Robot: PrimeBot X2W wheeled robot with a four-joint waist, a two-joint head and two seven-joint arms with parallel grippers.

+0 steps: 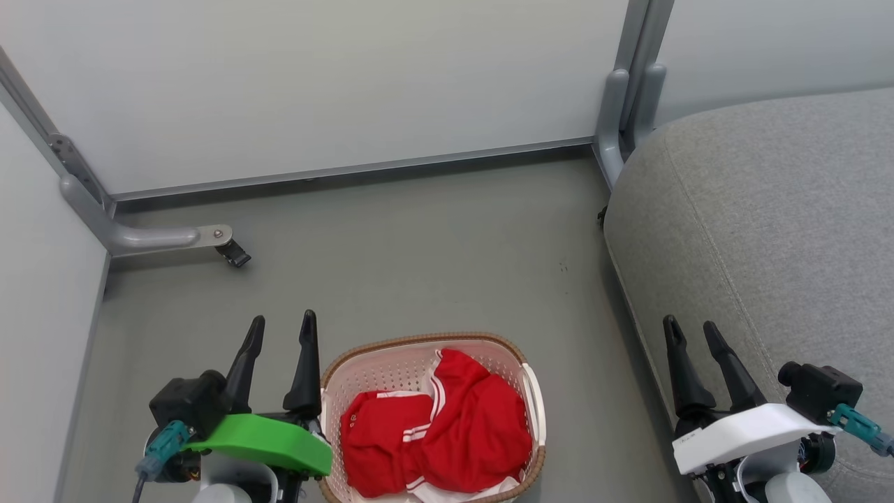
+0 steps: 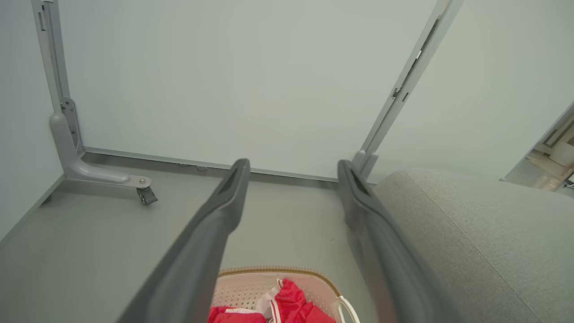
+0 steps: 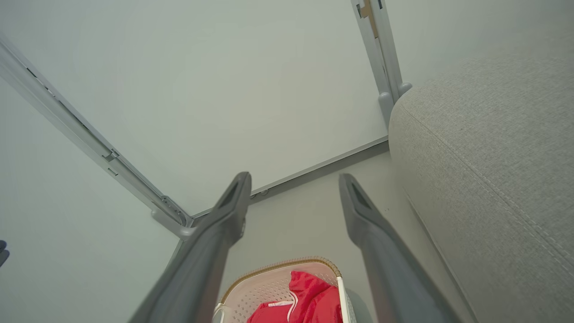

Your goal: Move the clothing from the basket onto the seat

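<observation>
Surroundings: we saw pale panels [image 1: 314,84] and a grey frame foot [image 1: 154,237] on the floor [image 1: 419,244].
Clothing [image 1: 447,426]: red, crumpled inside the perforated basket [image 1: 419,338], beside the woven grey seat [image 1: 768,230].
Left gripper [image 1: 283,316], right gripper [image 1: 690,321]: jaws spread, empty.

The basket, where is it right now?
In the head view the basket sits on the floor at bottom centre, just right of the left hand, with the grey seat further to its right.

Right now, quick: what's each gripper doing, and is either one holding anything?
Left gripper: open, holding nothing.
Right gripper: open, holding nothing.
</observation>
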